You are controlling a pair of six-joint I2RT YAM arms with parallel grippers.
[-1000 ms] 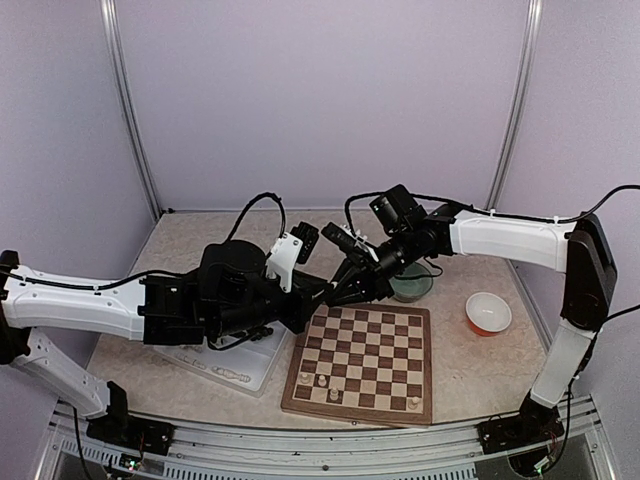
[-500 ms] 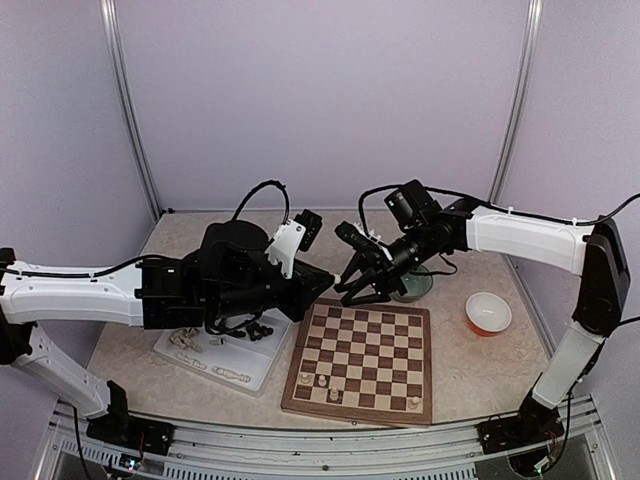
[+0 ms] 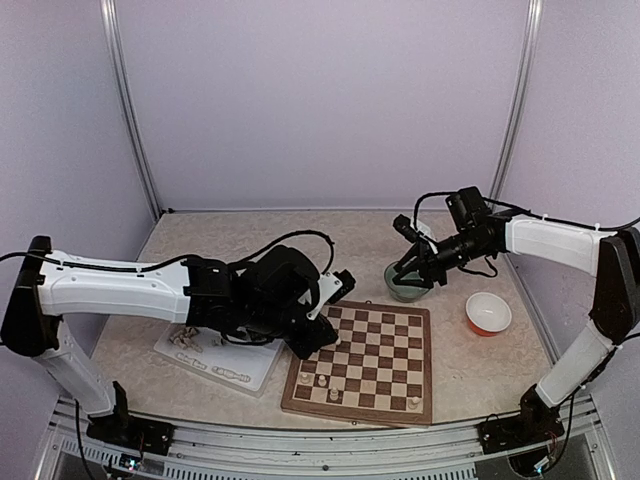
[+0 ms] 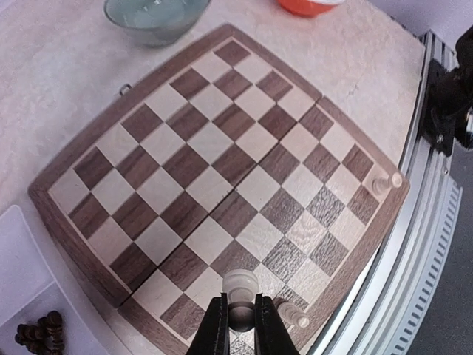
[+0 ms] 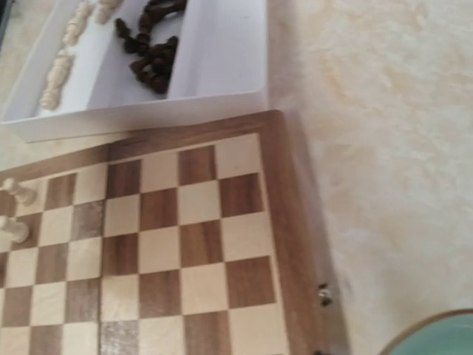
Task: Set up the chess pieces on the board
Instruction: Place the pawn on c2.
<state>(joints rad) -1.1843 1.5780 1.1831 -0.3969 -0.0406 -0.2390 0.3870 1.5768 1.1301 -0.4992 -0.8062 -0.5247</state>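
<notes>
The board (image 3: 358, 415) lies in the middle of the table. Four cream pieces stand on its front rows: three at front left (image 3: 313, 380) and one at front right (image 3: 413, 403). My left gripper (image 3: 303, 345) is over the board's front-left part. In the left wrist view it (image 4: 241, 322) is shut on a cream pawn (image 4: 241, 285), well above the squares and a standing cream piece (image 4: 295, 318). My right gripper (image 3: 406, 250) hangs open and empty above the green bowl. Its fingers do not show in the right wrist view, which looks at the board (image 5: 185, 244).
A white divided tray (image 3: 235, 372) left of the board holds dark pieces (image 5: 151, 52) and cream pieces (image 5: 63, 66). A green glass bowl (image 3: 410, 285) stands behind the board's far right corner. An orange bowl (image 3: 488, 313) stands to the right of the board.
My left gripper has swung from the board's far-left corner down over its front-left squares. My right arm has drawn back to the right, from the board's far edge to above the green bowl.
</notes>
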